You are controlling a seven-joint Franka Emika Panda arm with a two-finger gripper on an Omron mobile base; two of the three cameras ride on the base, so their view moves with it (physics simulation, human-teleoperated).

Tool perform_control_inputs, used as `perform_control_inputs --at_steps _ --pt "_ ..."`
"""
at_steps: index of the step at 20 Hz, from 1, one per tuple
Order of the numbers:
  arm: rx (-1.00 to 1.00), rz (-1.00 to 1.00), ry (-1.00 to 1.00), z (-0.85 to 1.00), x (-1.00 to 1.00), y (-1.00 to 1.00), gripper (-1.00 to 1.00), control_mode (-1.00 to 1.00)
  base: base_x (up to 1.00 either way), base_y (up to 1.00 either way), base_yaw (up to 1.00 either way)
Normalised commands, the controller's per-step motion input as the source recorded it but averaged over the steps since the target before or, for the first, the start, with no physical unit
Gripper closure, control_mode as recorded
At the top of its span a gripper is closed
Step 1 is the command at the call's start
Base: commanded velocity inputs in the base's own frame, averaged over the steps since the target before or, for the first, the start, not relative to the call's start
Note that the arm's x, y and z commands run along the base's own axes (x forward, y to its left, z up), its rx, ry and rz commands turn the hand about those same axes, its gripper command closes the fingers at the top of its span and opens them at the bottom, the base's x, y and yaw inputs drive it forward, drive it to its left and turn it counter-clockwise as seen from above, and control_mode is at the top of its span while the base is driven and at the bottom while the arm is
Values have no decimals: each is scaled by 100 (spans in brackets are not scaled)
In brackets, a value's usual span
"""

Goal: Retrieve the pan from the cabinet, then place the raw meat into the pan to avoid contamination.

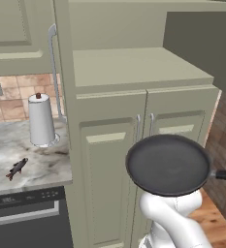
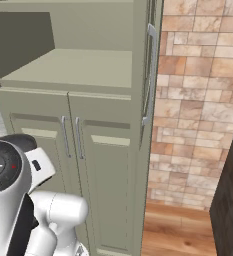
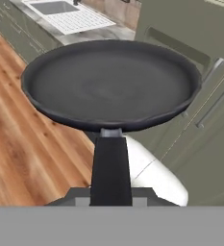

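The pan (image 3: 111,84) sits level, its black handle (image 3: 110,168) running down into the gripper (image 3: 111,194), which clamps it. Behind: wooden floor (image 3: 22,153), green cabinet doors (image 3: 200,120) with silver handles, a distant sink (image 3: 53,7).

We count one pan (image 1: 169,165), dark and round, with one straight black handle (image 3: 110,168). One raw meat item, a small fish (image 1: 16,168), lies on the one marble counter (image 1: 41,162) at the left. One paper-towel roll (image 1: 40,119) stands farther back on that counter. On the cabinet (image 1: 134,72) we count two lower panelled doors with two short vertical handles between them, and two long silver bar handles (image 1: 55,72). One dishwasher front (image 1: 27,218) sits below the counter. One sink (image 3: 53,7) appears in the hand view.
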Motion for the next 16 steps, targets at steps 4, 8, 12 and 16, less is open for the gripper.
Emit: perform_control_inputs --at_steps 4,8,12,16 --pt "-1 -1 0 -16 0 -1 100 -100 0 0 0" --pt "0 0 0 -4 0 0 100 100 0 0 0" --pt "0 0 0 0 0 0 100 100 0 0 0" --pt "0 0 0 0 0 0 100 100 0 0 0"
